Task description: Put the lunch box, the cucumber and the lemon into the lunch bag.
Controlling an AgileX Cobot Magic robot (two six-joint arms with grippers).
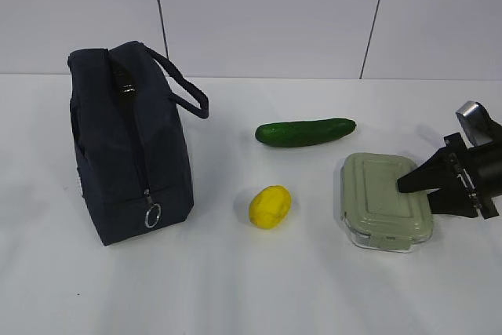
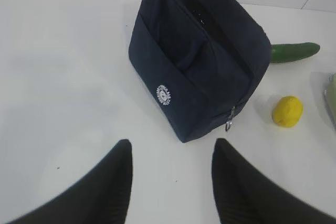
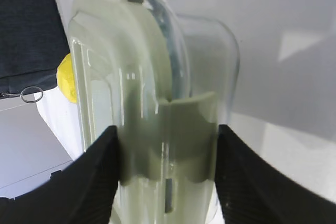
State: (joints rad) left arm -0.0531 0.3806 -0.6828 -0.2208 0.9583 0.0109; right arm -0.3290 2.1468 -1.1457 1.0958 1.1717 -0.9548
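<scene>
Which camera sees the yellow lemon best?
The exterior view shows the lemon best: all of it sits in plain sight on the table, between the lunch bag and the lunch box. The left wrist view shows it whole but small near the right edge. The right wrist view shows only a yellow sliver behind the lunch box.

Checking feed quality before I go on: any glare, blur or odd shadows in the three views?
Exterior view: sharp, even light, soft shadows under the lemon and cucumber. Left wrist view: scene sharp, but the left gripper jaws are dark blurs at the bottom edge. Right wrist view: the lunch box fills the frame; its clear wall reflects light and distorts what lies behind.
</scene>
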